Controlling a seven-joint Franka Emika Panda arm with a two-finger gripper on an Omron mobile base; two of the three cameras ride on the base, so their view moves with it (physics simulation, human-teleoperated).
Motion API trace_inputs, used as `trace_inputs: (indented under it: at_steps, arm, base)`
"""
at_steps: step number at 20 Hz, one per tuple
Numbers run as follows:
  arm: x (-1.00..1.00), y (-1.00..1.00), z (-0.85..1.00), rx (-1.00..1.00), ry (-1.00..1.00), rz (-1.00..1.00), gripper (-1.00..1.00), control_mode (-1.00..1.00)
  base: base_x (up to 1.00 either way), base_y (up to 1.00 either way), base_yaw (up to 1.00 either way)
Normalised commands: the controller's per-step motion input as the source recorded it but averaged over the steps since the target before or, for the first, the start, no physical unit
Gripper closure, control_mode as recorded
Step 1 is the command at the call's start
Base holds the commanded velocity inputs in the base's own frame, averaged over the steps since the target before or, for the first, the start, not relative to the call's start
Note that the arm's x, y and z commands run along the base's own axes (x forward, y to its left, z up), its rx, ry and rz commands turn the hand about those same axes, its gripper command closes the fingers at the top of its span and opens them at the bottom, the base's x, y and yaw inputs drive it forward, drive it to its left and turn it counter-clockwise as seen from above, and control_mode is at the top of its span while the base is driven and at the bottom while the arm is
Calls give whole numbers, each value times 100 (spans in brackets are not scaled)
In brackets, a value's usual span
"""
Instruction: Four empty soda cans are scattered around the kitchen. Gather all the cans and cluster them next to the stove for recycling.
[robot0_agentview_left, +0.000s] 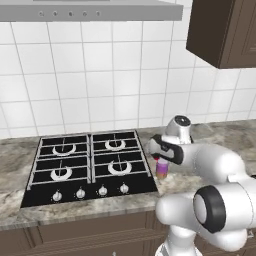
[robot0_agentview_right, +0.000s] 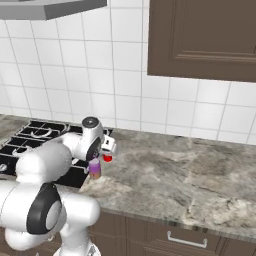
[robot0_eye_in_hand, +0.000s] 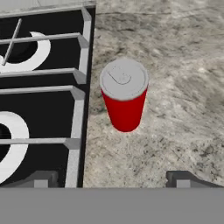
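Gripper (robot0_eye_in_hand: 113, 179) spread wide, released, hovering just above the desk (robot0_agentview_right: 190, 175) at the stove's (robot0_agentview_left: 85, 167) right edge. Red can (robot0_eye_in_hand: 124, 94) upright on the stone just beside the cooktop, nothing clamped. Purple can (robot0_agentview_left: 162, 169) under the wrist, probably standing close by, though half hidden. Looks like a drop-off just finished; next calls for lifting clear without tipping either, then heading off for the remaining cans.
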Motion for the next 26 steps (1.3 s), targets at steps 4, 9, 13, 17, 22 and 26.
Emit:
trace_inputs:
  at_steps: [4, 9, 13, 17, 22, 26]
  arm:
    - [-42, 13, 61, -1, 0, 0, -100, -100]
    - [-61, 2, 44, 0, 1, 0, -100, -100]
    - [-80, 0, 12, 0, 15, 0, -100, -100]
    - [-28, 0, 26, 0, 33, 0, -100, -100]
    - [-1, 0, 10, 0, 43, 0, -100, -100]
    - [-14, 0, 7, 0, 31, 0, -100, -100]
  base:
    - [0, 0, 0]
    - [0, 0, 0]
    - [0, 0, 0]
    - [0, 0, 0]
    - [0, 0, 0]
    - [0, 0, 0]
